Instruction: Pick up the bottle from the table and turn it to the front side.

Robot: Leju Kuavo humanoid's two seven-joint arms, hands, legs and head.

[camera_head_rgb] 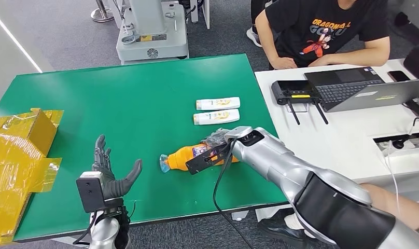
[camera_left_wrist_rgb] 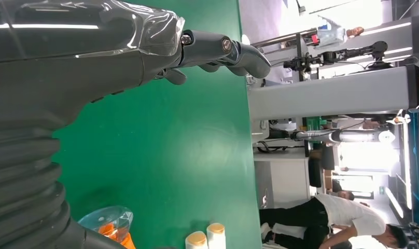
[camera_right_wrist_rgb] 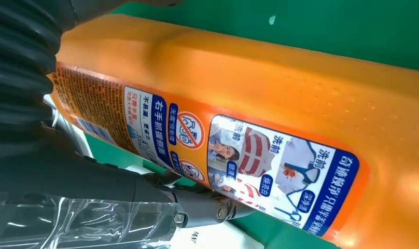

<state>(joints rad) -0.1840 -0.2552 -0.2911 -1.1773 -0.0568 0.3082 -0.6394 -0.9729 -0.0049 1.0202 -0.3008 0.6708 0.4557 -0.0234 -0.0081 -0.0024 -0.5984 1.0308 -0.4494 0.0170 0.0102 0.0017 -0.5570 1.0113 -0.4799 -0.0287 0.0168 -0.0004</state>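
green table [camera_head_rgb: 119, 104]: orange bottle [camera_head_rgb: 184, 157] lying on its side near the front edge, clear cap toward my left hand [camera_head_rgb: 110, 174], which hovers open with fingers spread. my right hand [camera_head_rgb: 218, 142] is wrapped around the bottle's body. two white tubes [camera_head_rgb: 217, 110] lie just beyond the bottle.

orange bottle [camera_head_rgb: 189, 155]: 1 | white bottles [camera_head_rgb: 218, 104] [camera_head_rgb: 216, 117]: 2 | laptop [camera_head_rgb: 363, 88]: 1 | people [camera_head_rgb: 321, 28]: several
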